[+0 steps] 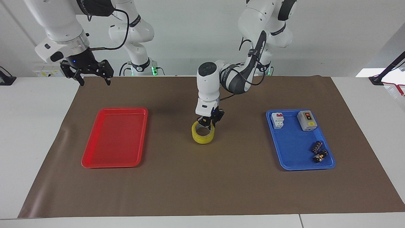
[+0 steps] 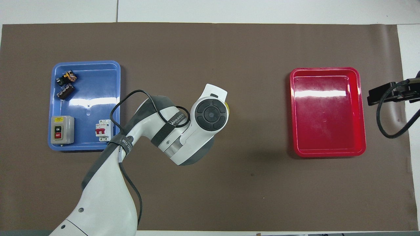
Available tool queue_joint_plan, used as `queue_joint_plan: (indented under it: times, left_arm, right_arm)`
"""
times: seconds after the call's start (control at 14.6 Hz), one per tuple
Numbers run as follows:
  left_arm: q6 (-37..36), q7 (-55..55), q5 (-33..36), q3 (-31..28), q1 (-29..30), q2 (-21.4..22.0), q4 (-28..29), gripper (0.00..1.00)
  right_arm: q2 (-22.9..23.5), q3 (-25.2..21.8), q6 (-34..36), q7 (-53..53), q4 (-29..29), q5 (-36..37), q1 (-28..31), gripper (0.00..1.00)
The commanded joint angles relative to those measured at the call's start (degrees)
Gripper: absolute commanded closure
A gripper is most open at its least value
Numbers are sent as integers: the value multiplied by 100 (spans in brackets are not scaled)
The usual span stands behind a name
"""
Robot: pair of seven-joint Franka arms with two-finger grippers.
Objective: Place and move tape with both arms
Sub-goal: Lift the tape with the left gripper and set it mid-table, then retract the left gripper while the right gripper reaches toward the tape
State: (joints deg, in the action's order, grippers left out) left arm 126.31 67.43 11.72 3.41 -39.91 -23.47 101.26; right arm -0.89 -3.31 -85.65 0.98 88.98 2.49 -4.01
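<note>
The tape (image 1: pixel 202 135), a yellow ring with a whitish core, is at the middle of the brown mat, tilted. My left gripper (image 1: pixel 208 123) is shut on its upper rim, one finger inside the ring. Whether the roll's lower edge touches the mat I cannot tell. From overhead the left arm's wrist covers the roll, leaving only a yellow sliver of the tape (image 2: pixel 228 108). My right gripper (image 1: pixel 95 82) hangs open and holds nothing, raised over the mat's short edge at the right arm's end; its black body (image 2: pixel 387 93) shows beside the red tray.
A red tray (image 1: pixel 115 109) (image 2: pixel 328 111) lies bare at the right arm's end. The blue tray (image 1: pixel 294 144) (image 2: pixel 88 85) at the left arm's end holds a grey switch box (image 1: pixel 307 120), a white breaker (image 1: pixel 277 120) and small black parts (image 1: pixel 319 152).
</note>
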Motion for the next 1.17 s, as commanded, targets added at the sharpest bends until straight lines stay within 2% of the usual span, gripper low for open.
queue_joint_plan:
  times: [0.0,0.14,0.21,0.27,0.41,0.55,0.76,0.89,1.1]
  left_arm:
    - [-10,138,207,-86,-236,53,156,100]
    - [8,147,207,-86,-254,80,254,96]
    - [17,147,207,-86,-246,80,246,21]
    - [-1,112,207,-86,-202,106,245,0]
    - [-27,33,199,-86,-18,368,263,0]
    - [-71,-220,190,-77,350,859,420,0]
    - [-255,-1045,93,-77,974,1432,649,0]
    - [-544,-1616,-283,-86,1370,1696,632,0]
    - [-1255,-3257,-617,-95,2151,2214,615,0]
  right_arm:
    - [-17,32,-13,139,40,-82,76,0]
    - [-17,32,-13,139,40,-82,76,0]
    - [-17,32,-22,130,40,-82,76,0]
    - [-17,32,-22,130,40,-82,76,0]
    - [-17,32,-22,122,40,-82,76,0]
    - [-17,32,-22,113,40,-82,76,0]
    - [-17,32,-31,87,75,-109,76,0]
    - [-17,32,-31,95,67,-100,58,0]
    - [-17,49,-57,157,75,-91,6,0]
